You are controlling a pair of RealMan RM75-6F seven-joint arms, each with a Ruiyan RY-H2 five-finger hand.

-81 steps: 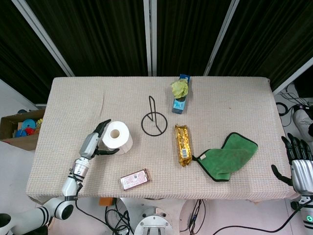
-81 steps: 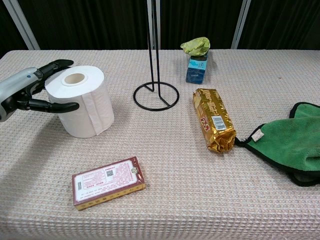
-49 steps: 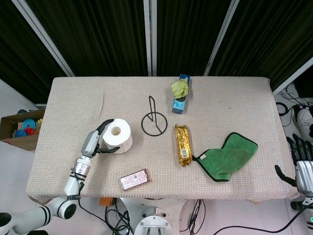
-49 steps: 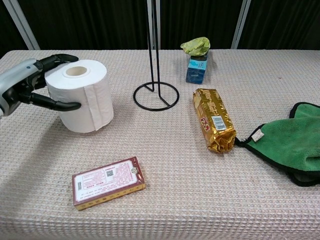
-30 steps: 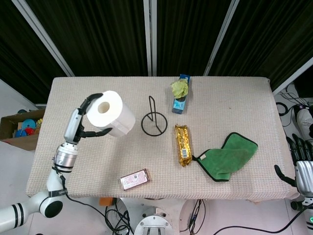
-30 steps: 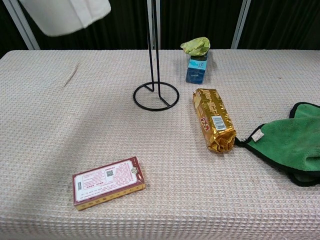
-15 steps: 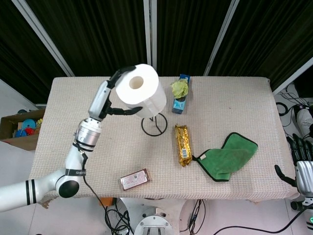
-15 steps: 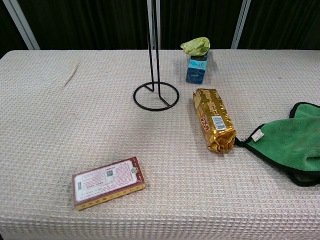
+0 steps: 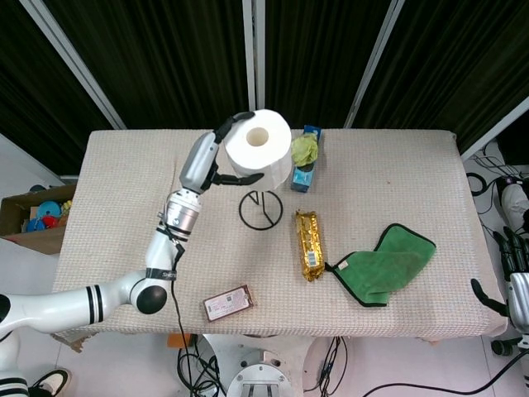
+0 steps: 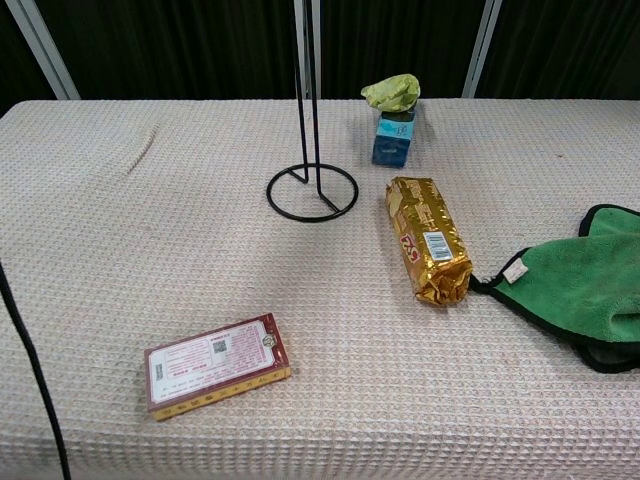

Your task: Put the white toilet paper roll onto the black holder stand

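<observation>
White roll point(image 9: 259, 155) is held in the air by the left hand point(image 9: 216, 157), fingers wrapped around its side, core hole facing up above the stand point(image 9: 260, 210) so it can slide down the rod, just at 9 o'clock of the blue box point(image 9: 304, 169).

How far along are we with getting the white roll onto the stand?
Done: the left hand grips the white toilet paper roll and holds it high above the table, near the black wire holder stand, core hole facing up. In hand: lining it up over the stand's post; whether it is centred I cannot tell. Left: lowering it over the post, which is bare in the chest view, and letting go. The right hand idles off the table's edge.
</observation>
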